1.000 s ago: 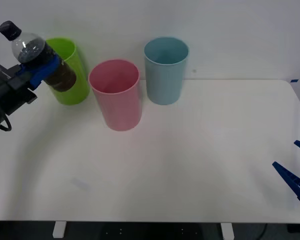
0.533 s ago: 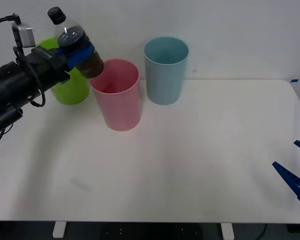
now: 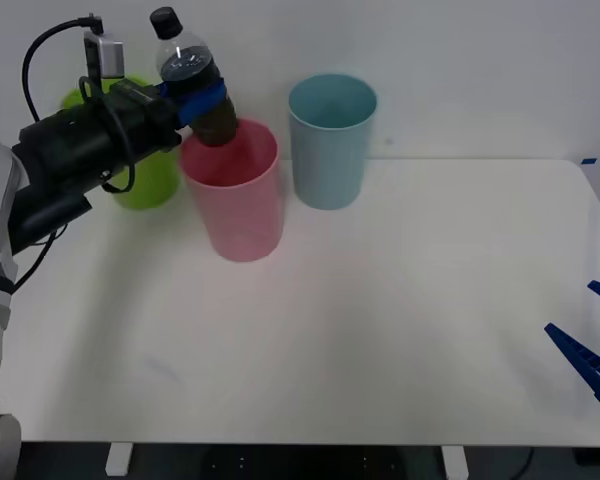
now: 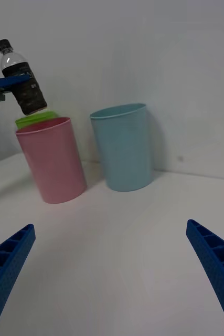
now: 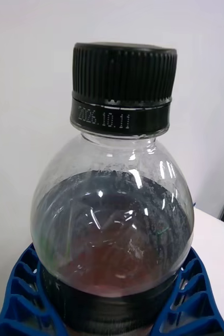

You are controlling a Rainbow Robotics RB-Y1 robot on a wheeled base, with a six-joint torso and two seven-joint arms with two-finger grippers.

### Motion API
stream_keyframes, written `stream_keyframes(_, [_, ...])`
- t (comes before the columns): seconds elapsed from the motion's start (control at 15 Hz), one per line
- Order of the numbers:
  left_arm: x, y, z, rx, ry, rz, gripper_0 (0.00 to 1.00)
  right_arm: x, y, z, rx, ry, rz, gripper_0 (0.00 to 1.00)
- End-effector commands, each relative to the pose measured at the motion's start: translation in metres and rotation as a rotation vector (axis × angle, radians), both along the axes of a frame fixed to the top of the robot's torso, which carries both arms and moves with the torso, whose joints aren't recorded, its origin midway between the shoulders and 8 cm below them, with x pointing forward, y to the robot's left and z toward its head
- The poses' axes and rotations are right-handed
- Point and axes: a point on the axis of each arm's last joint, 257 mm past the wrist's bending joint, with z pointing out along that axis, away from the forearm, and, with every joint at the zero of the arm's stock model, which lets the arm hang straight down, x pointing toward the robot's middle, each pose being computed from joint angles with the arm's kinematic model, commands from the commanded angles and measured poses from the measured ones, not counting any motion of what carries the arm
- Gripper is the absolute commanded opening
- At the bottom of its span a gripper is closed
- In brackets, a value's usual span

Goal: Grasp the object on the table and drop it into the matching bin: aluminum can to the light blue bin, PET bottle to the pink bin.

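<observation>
Blue fingers [image 5: 188, 294] of the left gripper [image 3: 202, 100] clamp the PET bottle [image 3: 192, 78] around its middle, tilted, above the pink bin's [image 3: 235, 195] rim near the tabletop's [image 3: 400, 320] far-left edge. The right gripper [image 3: 590, 345], jaws apart, waits at the near-right corner.

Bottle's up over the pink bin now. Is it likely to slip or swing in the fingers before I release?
Probably not: the left gripper wraps the PET bottle around its middle, ribbed blue fingers cupping it. It hangs slightly tilted above the pink bin. It seems small and light, likely dropping cleanly.
</observation>
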Motion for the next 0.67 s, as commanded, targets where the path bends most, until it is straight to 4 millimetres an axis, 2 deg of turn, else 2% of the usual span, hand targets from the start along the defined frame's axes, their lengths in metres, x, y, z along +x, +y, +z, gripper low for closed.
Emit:
stream_keyframes(0.07, [0.0006, -0.0023, -0.0007, -0.004, 0.001, 0.002, 0.0, 0.0, 0.0, 0.0, 0.0, 0.0, 0.0, 1.0])
stream_keyframes(0.2, [0.0006, -0.0023, -0.0007, -0.004, 0.001, 0.002, 0.0, 0.0, 0.0, 0.0, 0.0, 0.0, 0.0, 1.0])
stream_keyframes(0.27, [0.0006, -0.0023, -0.0007, -0.004, 0.001, 0.002, 0.05, 0.0, 0.0, 0.0, 0.0, 0.0, 0.0, 1.0])
stream_keyframes(0.33, [0.0006, -0.0023, -0.0007, -0.004, 0.001, 0.002, 0.25, 0.0, 0.0, 0.0, 0.0, 0.0, 0.0, 1.0])
stream_keyframes(0.4, [0.0007, -0.0021, -0.0003, -0.006, 0.0, 0.002, 0.95, 0.0, 0.0, 0.0, 0.0, 0.0, 0.0, 1.0])
stream_keyframes(0.47, [0.0007, -0.0021, -0.0003, -0.005, -0.001, 0.003, 1.0, 0.0, 0.0, 0.0, 0.0, 0.0, 0.0, 1.0])
stream_keyframes(0.67, [-0.0001, -0.0012, 0.0002, -0.016, 0.002, 0.0, 1.0, 0.0, 0.0, 0.0, 0.0, 0.0, 0.0, 1.0])
